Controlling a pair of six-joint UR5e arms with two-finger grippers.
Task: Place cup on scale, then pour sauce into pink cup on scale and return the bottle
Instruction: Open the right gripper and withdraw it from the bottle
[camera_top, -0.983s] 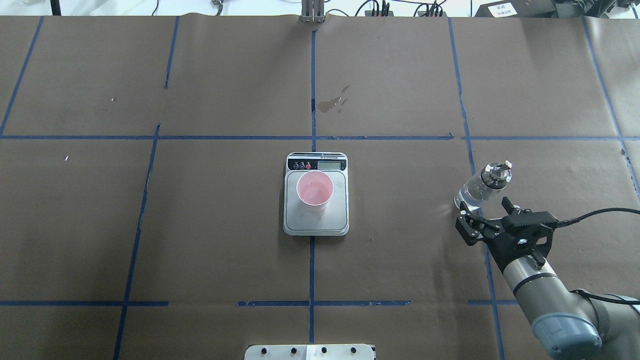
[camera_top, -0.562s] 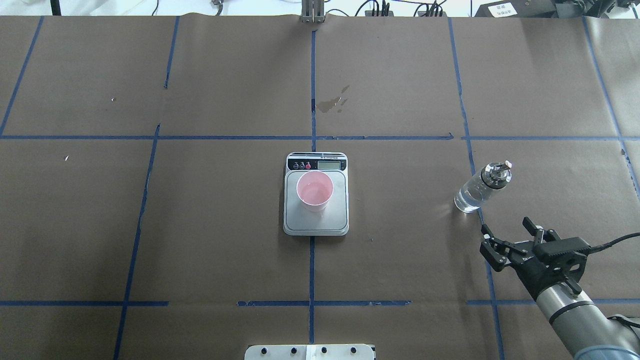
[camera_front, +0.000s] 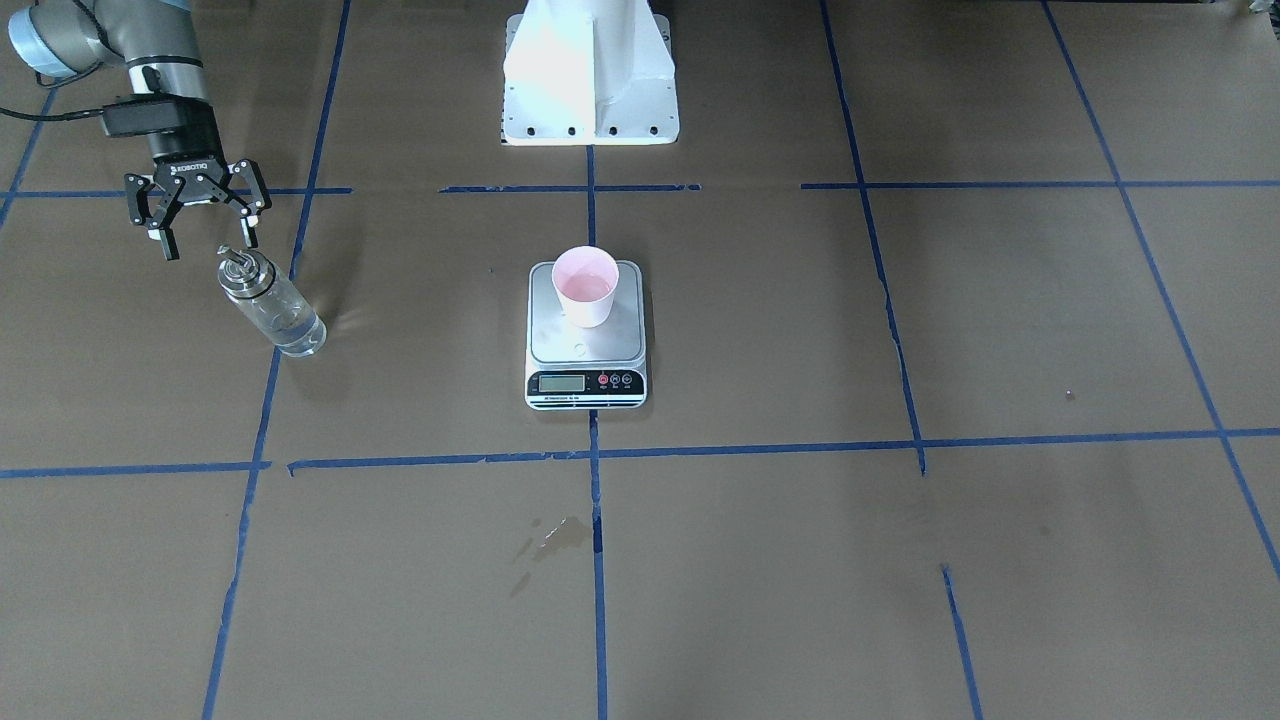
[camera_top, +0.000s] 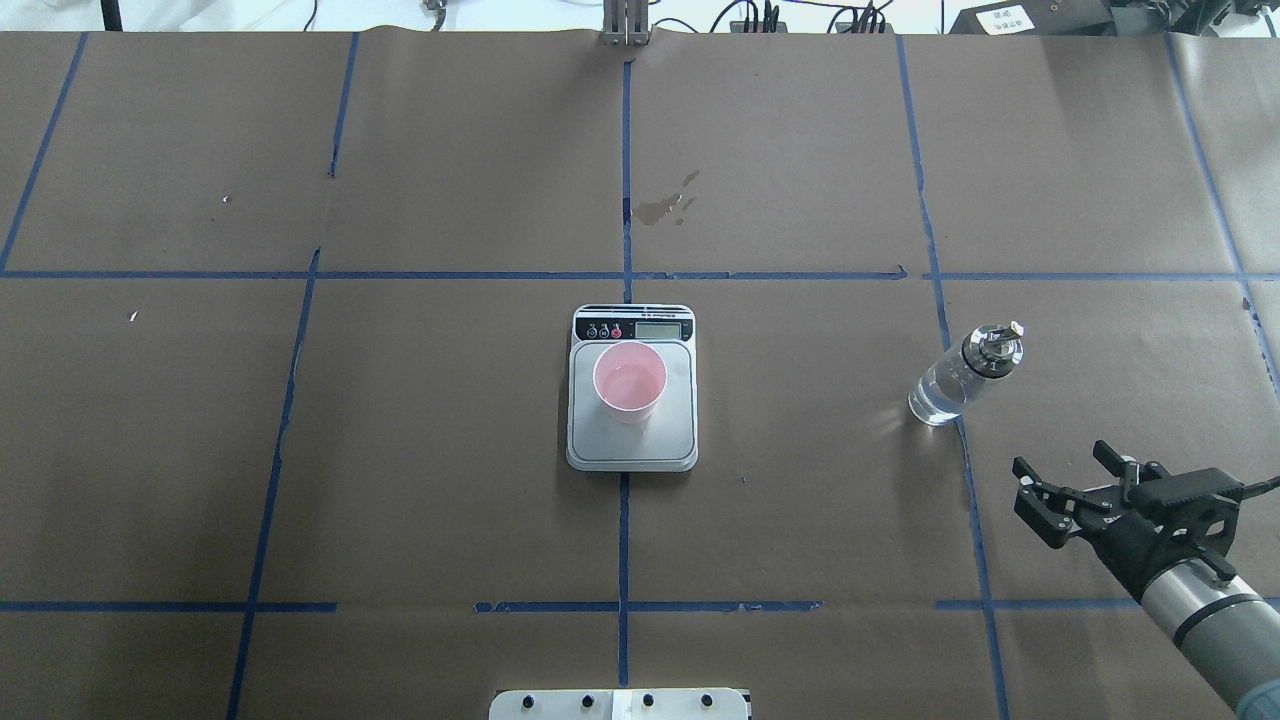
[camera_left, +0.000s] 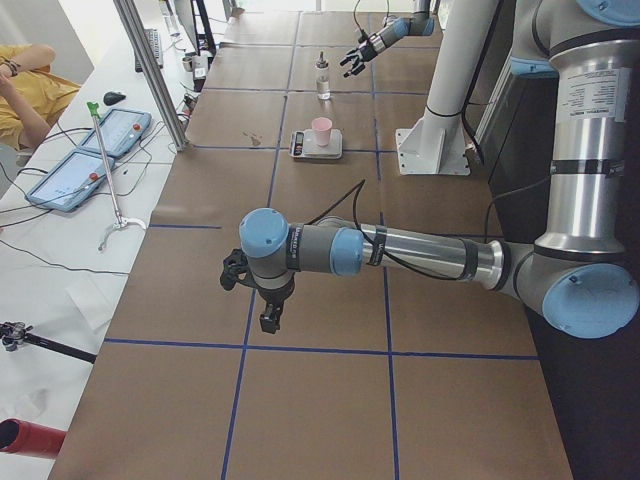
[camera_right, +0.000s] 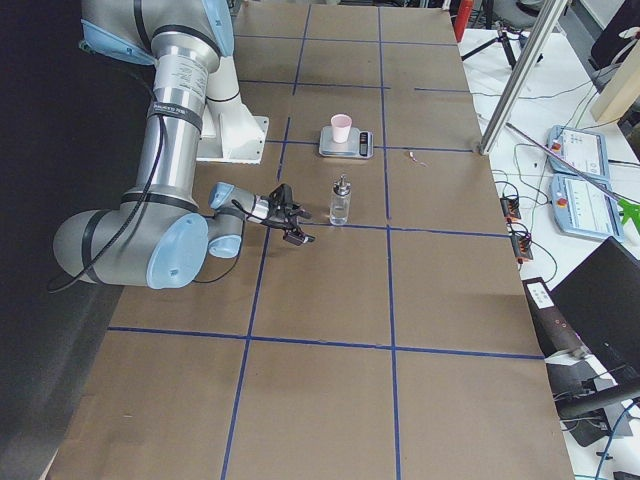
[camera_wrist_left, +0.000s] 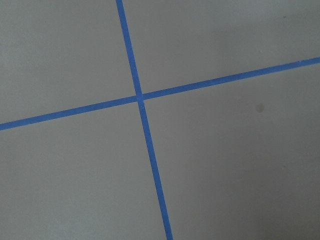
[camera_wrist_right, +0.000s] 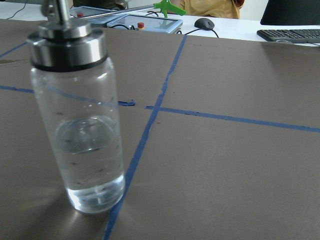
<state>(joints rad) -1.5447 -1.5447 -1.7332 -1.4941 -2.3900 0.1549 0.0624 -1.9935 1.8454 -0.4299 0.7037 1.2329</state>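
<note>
The pink cup (camera_top: 630, 382) stands upright on the scale (camera_top: 680, 440), with clear liquid in its bottom; both also show in the front view, cup (camera_front: 586, 285) on scale (camera_front: 560, 345). The glass bottle (camera_top: 950, 385) with its silver cap stands alone on the table to the right, about half full of clear sauce (camera_wrist_right: 92, 165). My right gripper (camera_top: 1062, 472) is open and empty, a short way from the bottle on the robot's side; in the front view the right gripper (camera_front: 208, 243) hangs just behind the bottle (camera_front: 275, 305). My left gripper (camera_left: 268, 318) shows only in the exterior left view, and is open.
Brown paper with blue tape lines covers the table. A dried stain (camera_top: 668, 205) lies beyond the scale. The robot's white base (camera_front: 590, 70) stands on the near side of the scale. Tablets and cables lie on the operators' desk (camera_right: 590, 180) past the far edge.
My right gripper, open throughout, has drawn back from the bottle toward the robot and to the right. The bottle, cup and scale have not moved.
</note>
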